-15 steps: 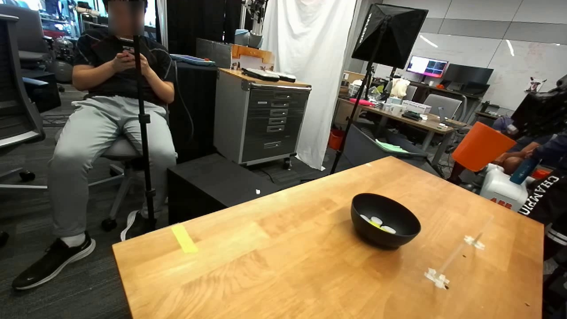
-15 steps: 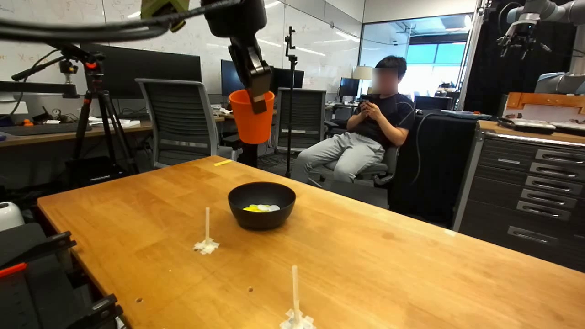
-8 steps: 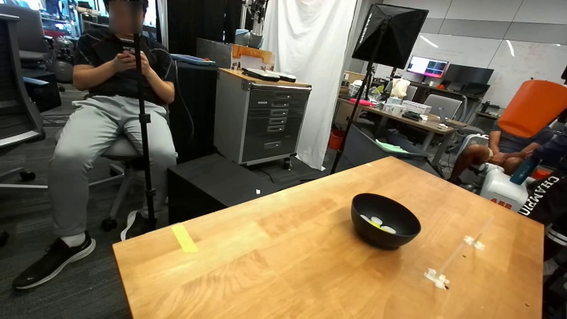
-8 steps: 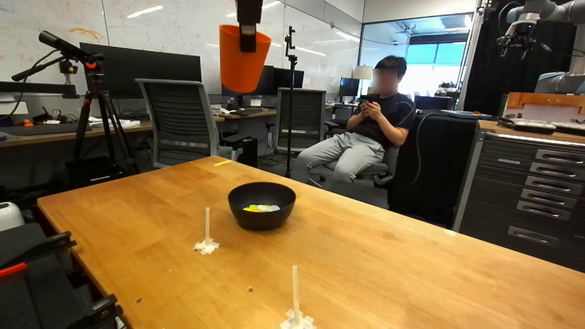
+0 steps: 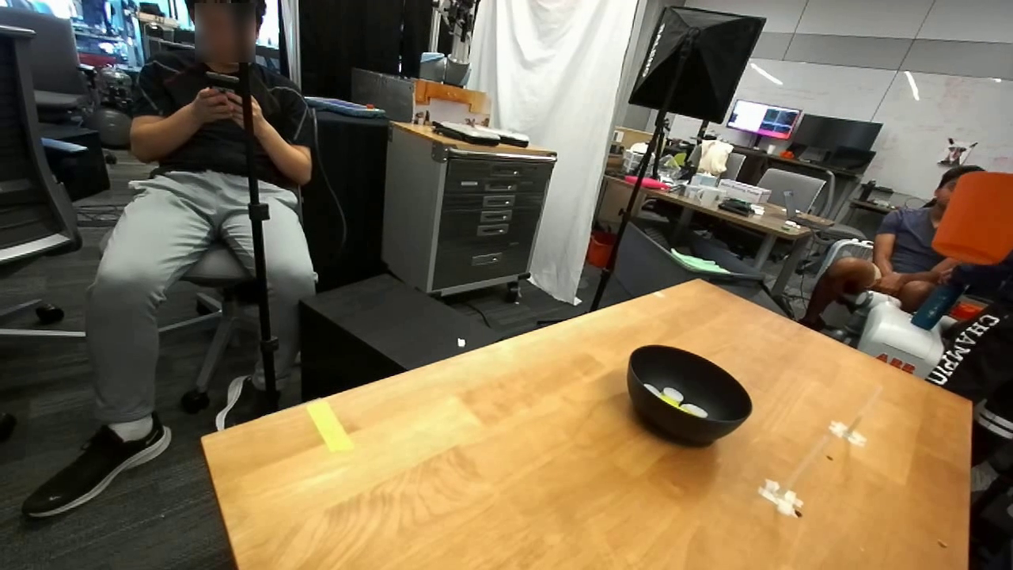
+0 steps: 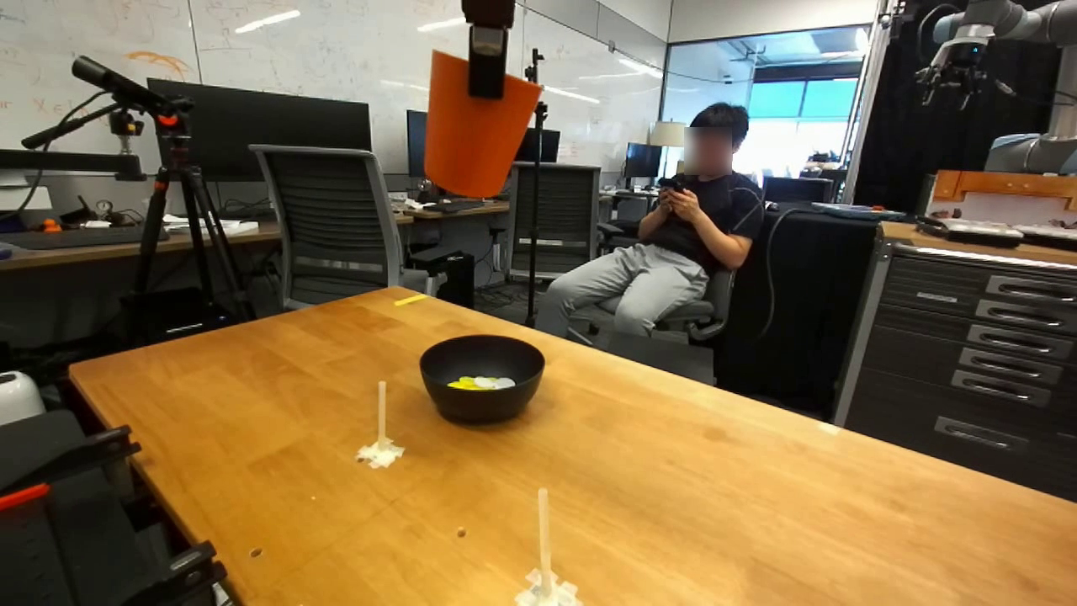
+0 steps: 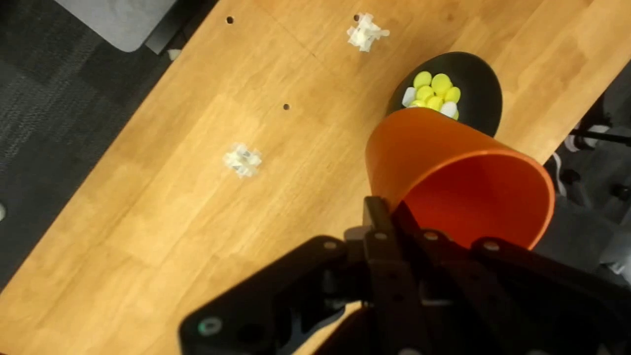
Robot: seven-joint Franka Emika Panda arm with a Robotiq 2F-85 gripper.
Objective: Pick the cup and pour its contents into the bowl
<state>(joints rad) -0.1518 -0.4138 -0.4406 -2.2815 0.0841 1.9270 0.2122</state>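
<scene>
Gripper clamped on the wall of the orange cup nr its rim; cup's up in mid-air, slightly tilted, well apart from the blk bowl! Bowl sits upright on the tbl, w/ yellow & white pcs inside. In wrist view, cup hides pt of bowl.

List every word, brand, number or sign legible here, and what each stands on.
"ABB", on the white machine
"CHAMP", further letters unclear, on black fabric
Too small or blurred to read: lettering on the softbox, writing on the whiteboard, drawer label
None seen on the cup or bowl
</scene>
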